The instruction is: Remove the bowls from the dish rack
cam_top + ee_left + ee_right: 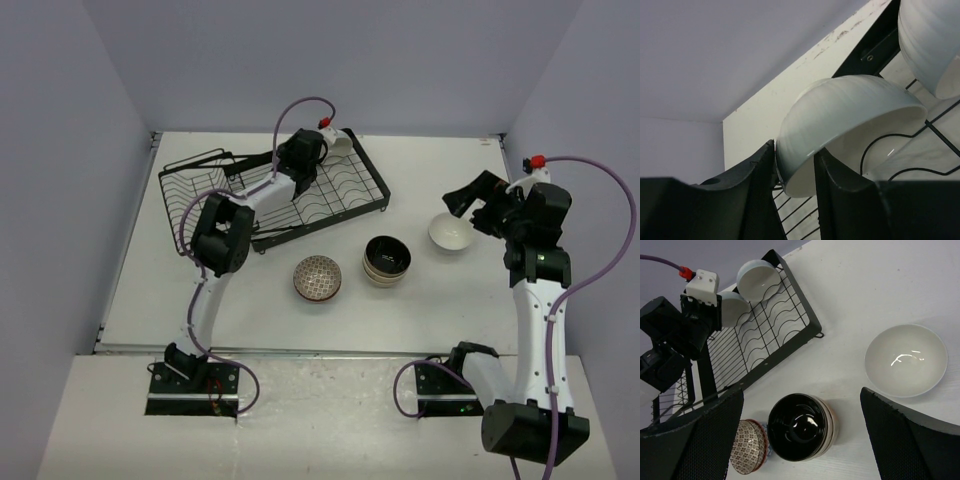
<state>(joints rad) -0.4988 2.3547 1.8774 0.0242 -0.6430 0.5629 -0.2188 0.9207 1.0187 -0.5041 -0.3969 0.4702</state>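
Observation:
The black wire dish rack (200,185) lies at the back left of the table. At its far right end stand two white bowls on edge. My left gripper (795,165) is closing on the rim of the nearer white bowl (850,110), one finger outside its wall and one inside. The other white bowl (930,45) leans just beyond it. In the right wrist view both bowls (758,280) show in the rack's corner. My right gripper (470,205) hangs open over the table with nothing between its fingers.
The unloaded bowls sit on the table in front and to the right of the rack: a white bowl (451,232), a tan stack with a dark inside (387,259) and a patterned bowl (318,278). Walls close in the table at the back and sides.

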